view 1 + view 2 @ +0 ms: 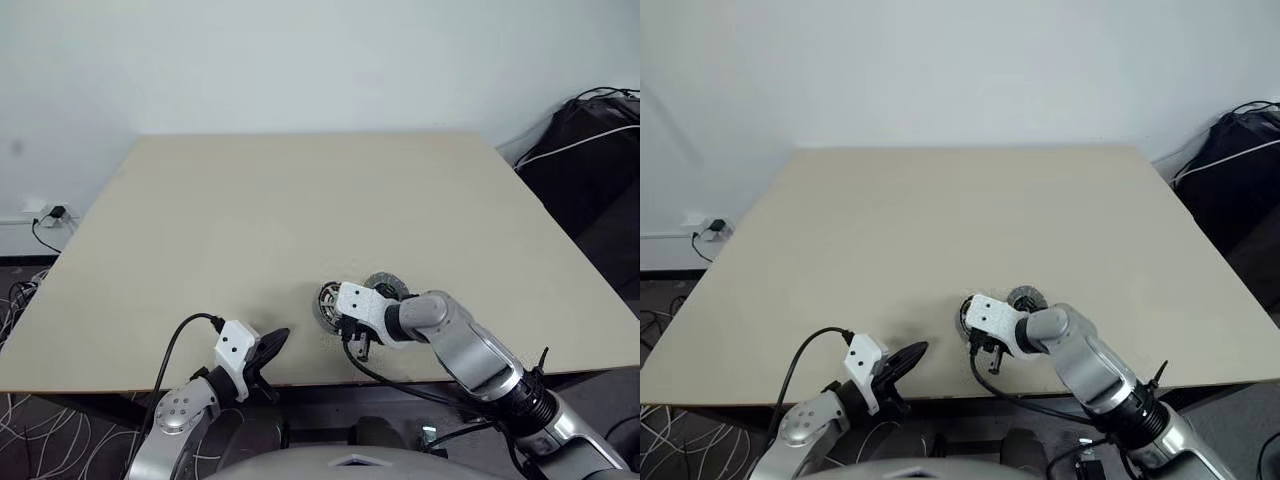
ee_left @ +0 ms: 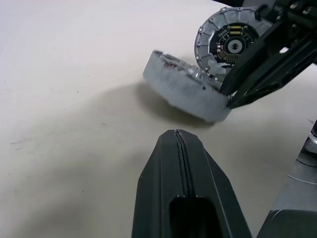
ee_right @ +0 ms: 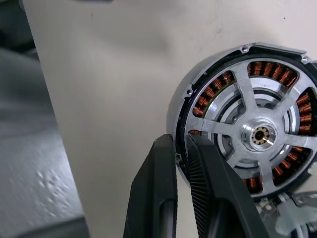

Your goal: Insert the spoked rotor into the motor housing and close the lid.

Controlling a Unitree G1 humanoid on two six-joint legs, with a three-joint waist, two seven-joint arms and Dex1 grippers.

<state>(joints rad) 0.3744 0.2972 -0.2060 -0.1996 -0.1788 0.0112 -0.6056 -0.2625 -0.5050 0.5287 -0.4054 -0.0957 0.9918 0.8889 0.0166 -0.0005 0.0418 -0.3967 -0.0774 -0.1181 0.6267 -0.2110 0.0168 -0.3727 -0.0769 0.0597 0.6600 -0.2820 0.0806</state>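
Beige tabletop (image 1: 250, 220), near edge. Motor housing (image 3: 237, 124) sits close to the front edge, a little right of centre, tilted up on one side rather than lying flat, as the left wrist view shows.

Spoked rotor (image 3: 260, 135) is already seated inside the housing: silvery spokes run out from a central hub, copper-orange windings visible through the gaps between them.

Right gripper (image 3: 179, 163) is clamped on the housing's rim, one black finger on the outer wall, the other just inside against the rotor's edge. The arm reaches in from the right.

Lid (image 2: 229, 42) lies just beyond the housing, touching or nearly touching it, inner face toward the left wrist camera: dark centre with small gold and green parts, ribbed silver-grey rim. It looks propped at an angle; what it leans on is hard to tell. It is not on the housing.

Left gripper (image 1: 268, 348) hangs at the tabletop's front edge, left of the housing and apart from it, fingers pressed together, holding nothing.
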